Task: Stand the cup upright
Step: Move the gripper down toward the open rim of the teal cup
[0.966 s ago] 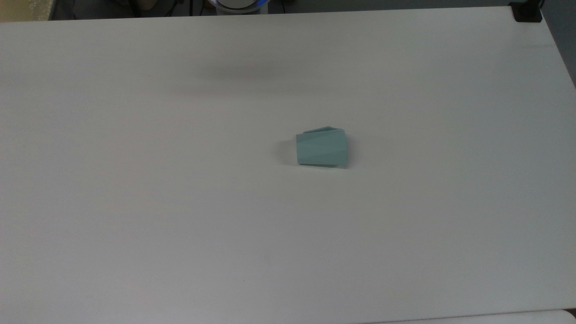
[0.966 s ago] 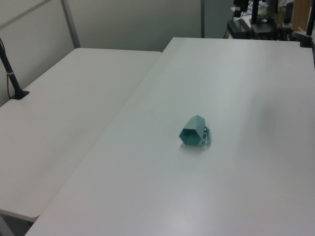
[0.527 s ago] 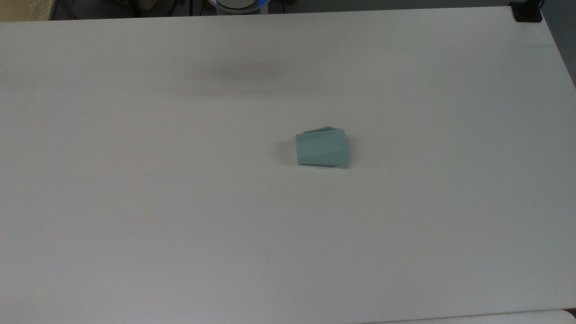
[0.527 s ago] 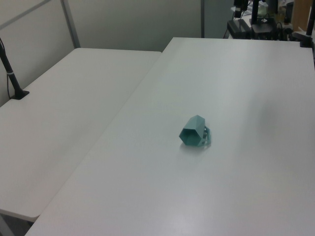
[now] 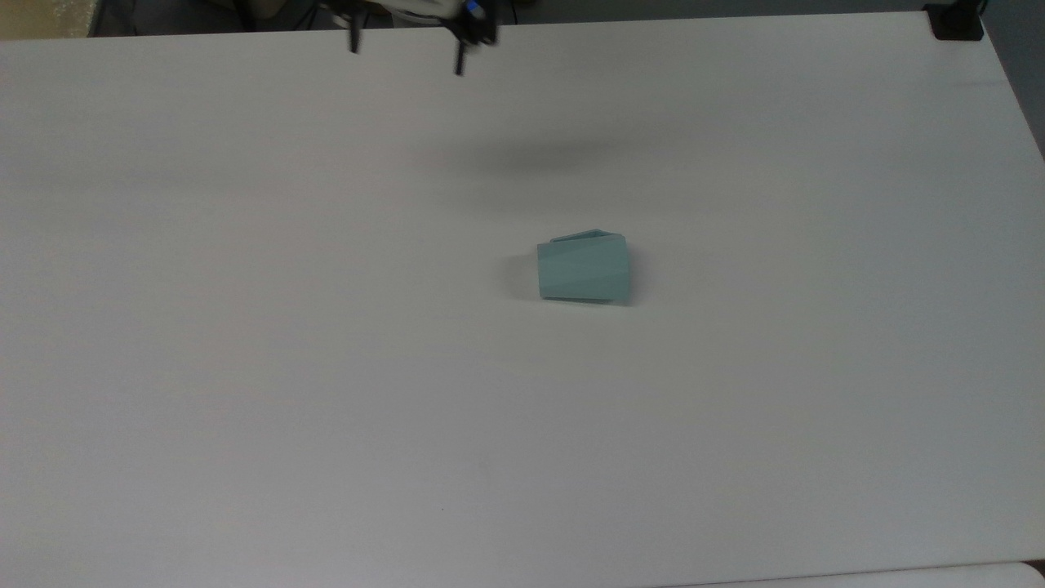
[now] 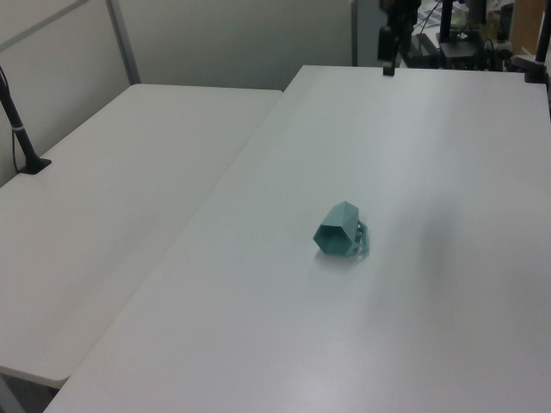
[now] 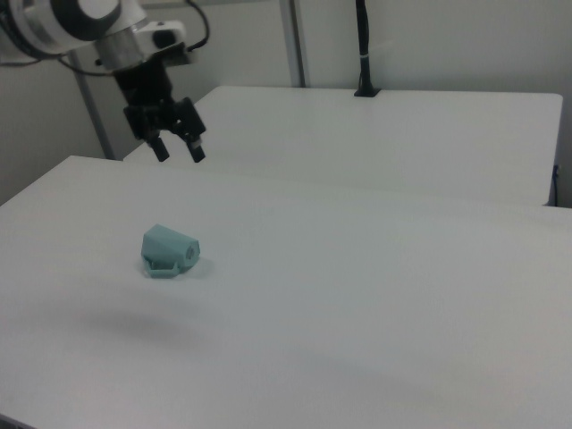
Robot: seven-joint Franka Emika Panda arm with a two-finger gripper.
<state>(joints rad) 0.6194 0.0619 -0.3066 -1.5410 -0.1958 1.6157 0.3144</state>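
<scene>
The cup [image 5: 584, 269] lies on its side on the white table [image 5: 245, 367], a little toward 3 o'clock of the table's middle in the top view. There its wider mouth end faces 3 o'clock and its narrower base faces 9 o'clock, with the handle along the 12 o'clock edge. In the left view the cup [image 6: 340, 231] shows its six-sided mouth toward the camera, and the handle lies against the table on the left view's right. In the right view the cup [image 7: 169, 251] sits with its handle toward the camera.

The gripper [image 5: 406, 51] hangs above the table's 12 o'clock edge in the top view, well apart from the cup. Its fingers [image 7: 161, 150] are spread wide and hold nothing. In the right view the gripper [image 7: 179, 151] points downward, at 12 o'clock from the cup.
</scene>
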